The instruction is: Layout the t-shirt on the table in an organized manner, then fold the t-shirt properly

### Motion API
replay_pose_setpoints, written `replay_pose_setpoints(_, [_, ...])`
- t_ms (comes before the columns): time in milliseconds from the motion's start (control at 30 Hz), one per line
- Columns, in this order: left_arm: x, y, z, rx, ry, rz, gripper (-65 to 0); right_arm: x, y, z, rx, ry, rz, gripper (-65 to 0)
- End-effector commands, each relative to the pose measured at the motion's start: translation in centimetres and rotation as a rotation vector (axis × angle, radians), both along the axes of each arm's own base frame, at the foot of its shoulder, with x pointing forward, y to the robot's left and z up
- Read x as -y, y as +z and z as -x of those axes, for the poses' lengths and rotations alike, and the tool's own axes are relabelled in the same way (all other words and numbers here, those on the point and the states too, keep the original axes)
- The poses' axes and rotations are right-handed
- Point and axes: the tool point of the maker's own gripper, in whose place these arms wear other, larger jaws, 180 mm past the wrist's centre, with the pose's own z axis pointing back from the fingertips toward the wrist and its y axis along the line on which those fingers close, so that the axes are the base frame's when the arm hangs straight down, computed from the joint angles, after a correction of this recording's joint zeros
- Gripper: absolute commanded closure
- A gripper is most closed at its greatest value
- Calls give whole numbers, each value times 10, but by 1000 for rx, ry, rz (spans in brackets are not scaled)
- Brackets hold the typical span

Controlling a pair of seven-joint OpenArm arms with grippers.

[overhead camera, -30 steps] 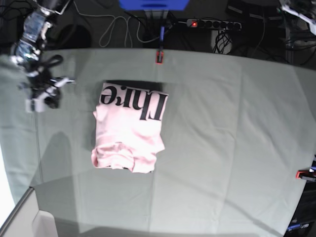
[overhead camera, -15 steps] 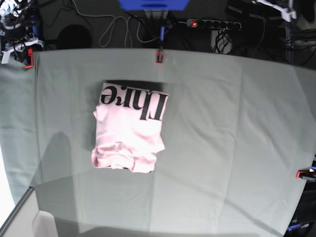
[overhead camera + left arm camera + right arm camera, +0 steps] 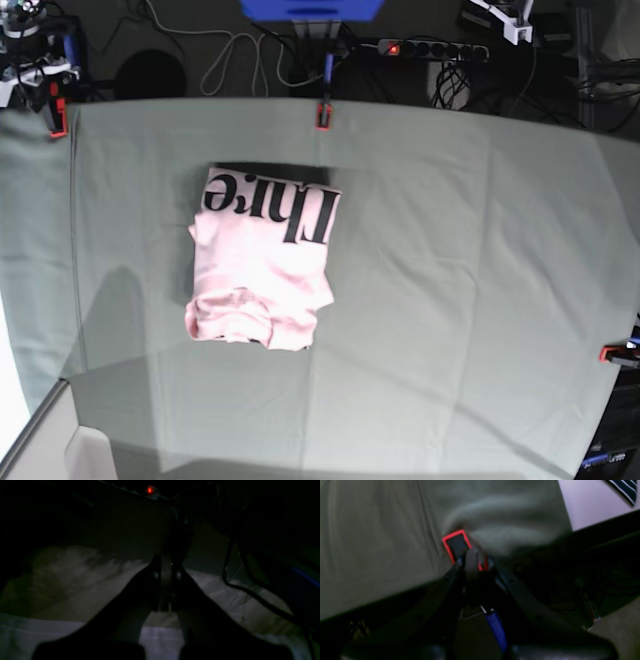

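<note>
Pale grey-green cloth covers the table [image 3: 480,300], which fills most of the base view, with creases running across it and shadows along its lower left. Beyond its upper edge lies a dark floor with looped cables [image 3: 235,55], a power strip [image 3: 432,47] showing a red light, and a blue block [image 3: 311,8] at top centre. Red clamps sit on the table's edges: one at the upper middle [image 3: 323,114], one at the upper left corner [image 3: 58,117], one at the right edge [image 3: 618,352].

The t-shirt [image 3: 262,260] lies folded left of centre on the table, a compact pale pink bundle well apart from both arms. Black serif lettering runs upside down across its upper part; its lower end is rumpled and rounded, and a dark strip shows along its top edge.

The right gripper [image 3: 25,70] sits at the far upper left of the base view, past the table's corner. In the right wrist view its jaws stand close together with nothing pink between them, their tips just above the red corner clamp [image 3: 457,545]; whether they touch it I cannot tell.

The left gripper [image 3: 510,20] is at the upper right of the base view, over the dark floor. The left wrist view is very dark; the left gripper's [image 3: 166,580] jaws are pressed together on nothing, with dim pale cloth below and a red light [image 3: 149,489] far above
</note>
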Motion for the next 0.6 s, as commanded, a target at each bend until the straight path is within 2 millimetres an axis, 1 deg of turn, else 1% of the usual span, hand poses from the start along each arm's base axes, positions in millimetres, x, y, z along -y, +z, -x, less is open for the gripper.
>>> replay_pose_setpoints(0, [-3, 2, 1, 5, -8, -4, 0, -7, -22, 45, -191, -17, -32, -35])
replay_pose_setpoints(33, [-6, 3, -1, 12, -12, -12, 0, -9, -23, 50, -197, -26, -36, -35])
replay_pose_setpoints(100, [-11, 4, -2, 13, -14, -20, 0, -12, -24, 53, -201, -27, -41, -34])
replay_pose_setpoints(167, [-11, 4, -2, 13, -14, -20, 0, -13, -21, 51, -197, -20, -37, -34])
replay_pose_setpoints(233, [-20, 6, -2, 13, -20, -34, 0, -13, -17, 46, -188, -9, -25, -34])
replay_pose_setpoints(300, [-30, 8, -1, 10, -27, -51, 0, -21, -15, 41, -179, 4, -27, -33])
replay_pose_setpoints(400, [-38, 10, -1, 7, -31, -64, 0, -16, 0, 36, -158, 6, 17, -33])
replay_pose_setpoints(467, [-51, 14, -2, 8, -39, -85, 0, -14, 10, 33, -154, 24, 48, -33])
replay_pose_setpoints(567, [-57, 16, -1, 6, -43, -96, 0, -9, 22, 28, -146, 32, 82, -33])
